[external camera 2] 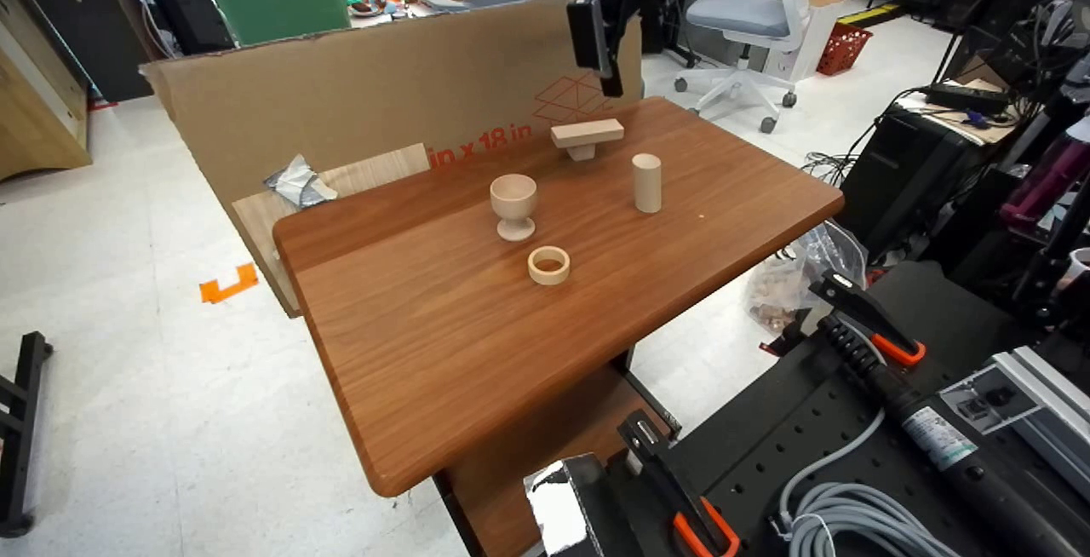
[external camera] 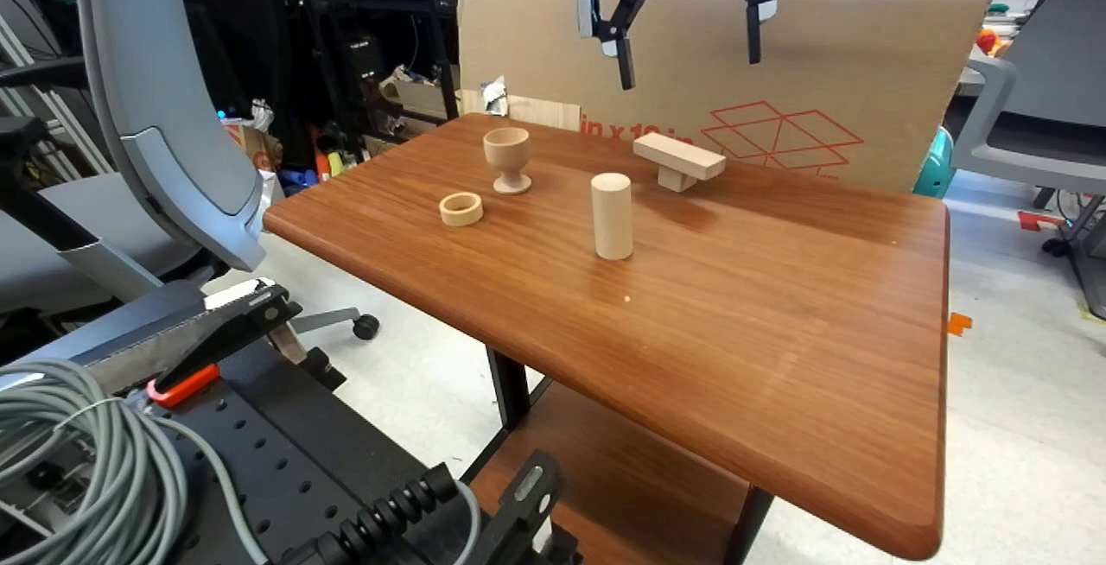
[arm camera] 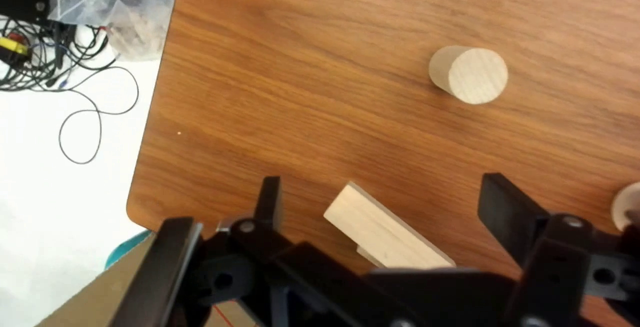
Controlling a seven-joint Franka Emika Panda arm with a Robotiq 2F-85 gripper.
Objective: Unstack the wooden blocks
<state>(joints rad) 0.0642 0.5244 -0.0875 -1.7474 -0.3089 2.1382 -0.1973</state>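
While gripper (external camera: 690,72) gapes above stacked blocks (external camera 2: 588,134) | cardboard (external camera 2: 375,93): "in x 18 in"

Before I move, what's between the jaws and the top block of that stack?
Just air: both exterior views show nothing between the open jaws and the top block, with the cardboard panel showing behind the gap.

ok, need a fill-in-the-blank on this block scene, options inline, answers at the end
The long block sits ____ (on/under) the small block.
The cylinder stands ____ (upright/tilted).
The ring lies ____ (nearer to/farther from) the goblet than the cylinder does.
The gripper, holding nothing, is ____ (open/shut).
Missing words: on; upright; nearer to; open.
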